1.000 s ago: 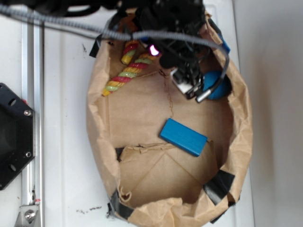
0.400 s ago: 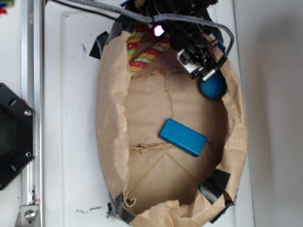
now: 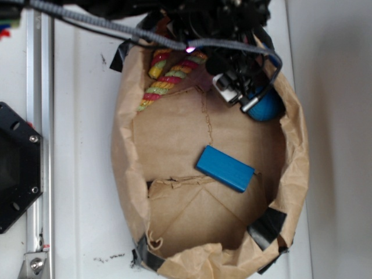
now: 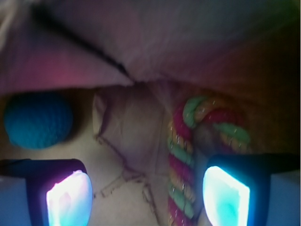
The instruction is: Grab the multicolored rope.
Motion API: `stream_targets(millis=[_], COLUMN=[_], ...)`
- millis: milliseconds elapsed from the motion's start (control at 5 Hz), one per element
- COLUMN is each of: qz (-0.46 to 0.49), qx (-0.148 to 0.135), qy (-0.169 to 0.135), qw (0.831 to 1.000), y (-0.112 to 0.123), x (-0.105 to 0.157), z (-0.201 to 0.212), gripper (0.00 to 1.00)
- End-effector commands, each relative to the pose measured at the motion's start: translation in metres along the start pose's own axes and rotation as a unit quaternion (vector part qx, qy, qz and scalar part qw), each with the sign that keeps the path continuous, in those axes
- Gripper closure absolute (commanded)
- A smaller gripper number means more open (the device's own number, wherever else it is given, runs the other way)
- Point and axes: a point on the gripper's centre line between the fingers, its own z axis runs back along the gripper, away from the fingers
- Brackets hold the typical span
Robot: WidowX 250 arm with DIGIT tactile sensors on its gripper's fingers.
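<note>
Right, we've got the tool [image 4: 146, 193] spread open, nothing gripped. Multicolored rope [image 4: 181, 160] sits in the paper bag [image 3: 125, 145], upper left of the exterior frame, U-bend at the back. Looks soft, light, grippy; we'd pinch one leg just below the bend.

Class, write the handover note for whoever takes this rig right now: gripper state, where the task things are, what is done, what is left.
Gripper: open and empty, inside the paper bag, fingers lit.
Multicolored rope: lying on the bag floor at the far end, bent in a U; in the wrist view one strand runs between the fingers, close to the right-hand finger.
Blue ball and blue block: also in the bag, clear of the rope.
Done: gripper brought over the rope.
Left: lower, close on the rope, lift.
</note>
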Motion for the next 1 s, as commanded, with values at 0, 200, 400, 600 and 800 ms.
stream_targets(millis=[0, 200, 400, 600, 800], qz=[0.011, 0.02, 0.032, 0.037, 0.035], qx=[-0.007, 0.006, 0.027, 0.042, 0.06], qy=[-0.027, -0.019, -0.012, -0.01, -0.022], qw=[1.0, 1.0, 0.999, 0.998, 0.997], y=[-0.019, -0.022, -0.022, -0.017, -0.012], x=[-0.008, -0.007, -0.007, -0.007, -0.008], z=[0.021, 0.019, 0.019, 0.018, 0.015], gripper=[0.0, 0.0, 0.0, 0.0, 0.0])
